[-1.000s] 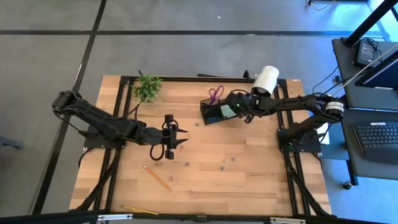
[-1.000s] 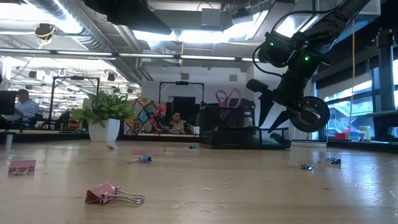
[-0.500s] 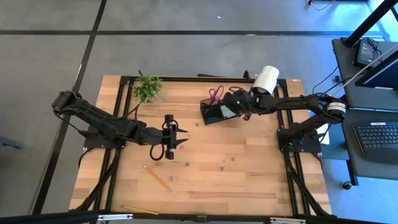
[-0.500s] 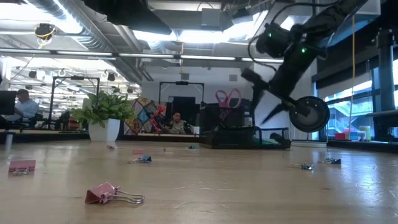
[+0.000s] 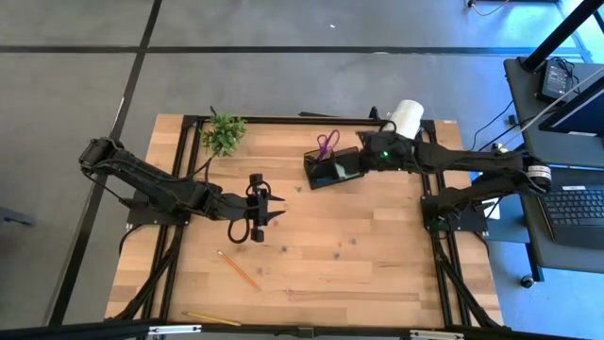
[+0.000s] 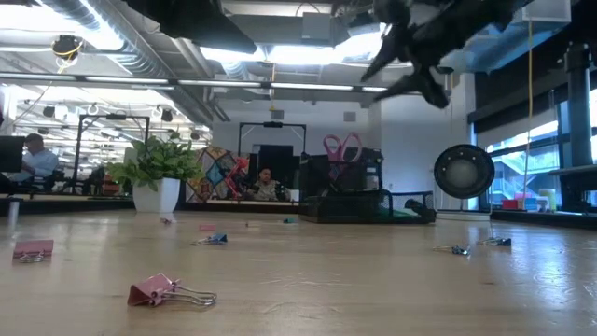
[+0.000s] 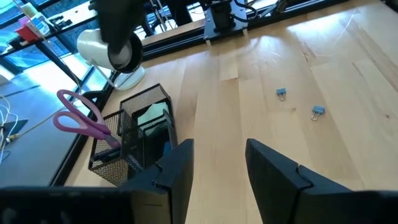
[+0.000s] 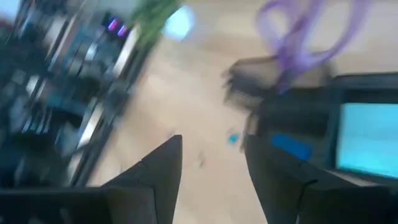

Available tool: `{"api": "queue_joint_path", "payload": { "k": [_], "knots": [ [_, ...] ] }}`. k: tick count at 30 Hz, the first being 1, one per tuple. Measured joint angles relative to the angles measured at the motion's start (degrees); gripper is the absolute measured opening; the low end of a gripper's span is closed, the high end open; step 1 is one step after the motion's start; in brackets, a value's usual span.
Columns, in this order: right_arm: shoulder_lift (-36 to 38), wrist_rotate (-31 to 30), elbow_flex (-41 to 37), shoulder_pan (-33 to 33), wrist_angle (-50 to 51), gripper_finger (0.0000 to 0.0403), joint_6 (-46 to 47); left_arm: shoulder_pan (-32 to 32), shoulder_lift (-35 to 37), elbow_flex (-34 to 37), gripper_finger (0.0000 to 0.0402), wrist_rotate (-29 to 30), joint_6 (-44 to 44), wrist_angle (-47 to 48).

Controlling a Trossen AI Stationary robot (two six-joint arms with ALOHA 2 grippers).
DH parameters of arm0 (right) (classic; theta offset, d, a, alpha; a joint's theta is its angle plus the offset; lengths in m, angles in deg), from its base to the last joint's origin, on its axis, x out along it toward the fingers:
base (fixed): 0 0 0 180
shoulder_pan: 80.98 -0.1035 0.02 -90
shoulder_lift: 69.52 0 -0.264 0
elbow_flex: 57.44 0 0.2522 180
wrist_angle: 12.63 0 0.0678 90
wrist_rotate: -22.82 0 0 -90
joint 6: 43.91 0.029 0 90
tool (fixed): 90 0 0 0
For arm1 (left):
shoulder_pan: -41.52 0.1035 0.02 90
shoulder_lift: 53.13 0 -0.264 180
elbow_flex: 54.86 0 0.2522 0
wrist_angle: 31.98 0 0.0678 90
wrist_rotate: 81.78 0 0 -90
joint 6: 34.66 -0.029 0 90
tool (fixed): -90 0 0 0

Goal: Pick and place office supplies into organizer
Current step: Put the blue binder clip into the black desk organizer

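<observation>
Since a second ago the left gripper [image 5: 275, 209] has not moved; it hangs over the middle of the table [image 5: 377, 255], fingers [image 7: 177, 168] apart and empty. The right gripper [image 5: 363, 162] is still over the organizer [image 5: 332, 169] and has risen high above the wood; its fingers [image 8: 163, 163] stand spread, holding nothing. The organizer sits near the table's far edge with purple scissors [image 5: 326, 144] standing in its taller part. An orange pencil [image 5: 240, 270] lies at the near left, a yellow pencil [image 5: 211, 319] at the near edge. Around them the central boards carry only small clips [image 7: 282, 93].
</observation>
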Motion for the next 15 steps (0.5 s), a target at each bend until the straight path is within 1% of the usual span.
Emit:
{"api": "queue_joint_path", "payload": {
  "k": [3, 9, 12, 15],
  "knots": [
    [1.2, 1.5, 0.0, -3.0, 1.0, 0.0179, -5.8, 0.0, 0.0, 0.0, 0.0141, 0.0, 2.1, 0.0],
    [1.0, 1.5, 0.0, -8.3, 1.9, 0.0179, -17.8, 0.0, 0.0, 0.0, 0.0141, 0.0, 8.5, 0.0],
    [0.6, 1.7, 0.0, -10.8, 3.2, 0.0179, -23.9, 0.0, 0.0, 0.0, 0.0141, 0.0, 8.9, 0.0],
    [0.6, 2.9, 0.0, -13.3, 7.4, 0.0179, -27.5, 0.0, 0.0, 0.0, 0.0141, 0.0, 9.2, 0.0]
  ]
}}
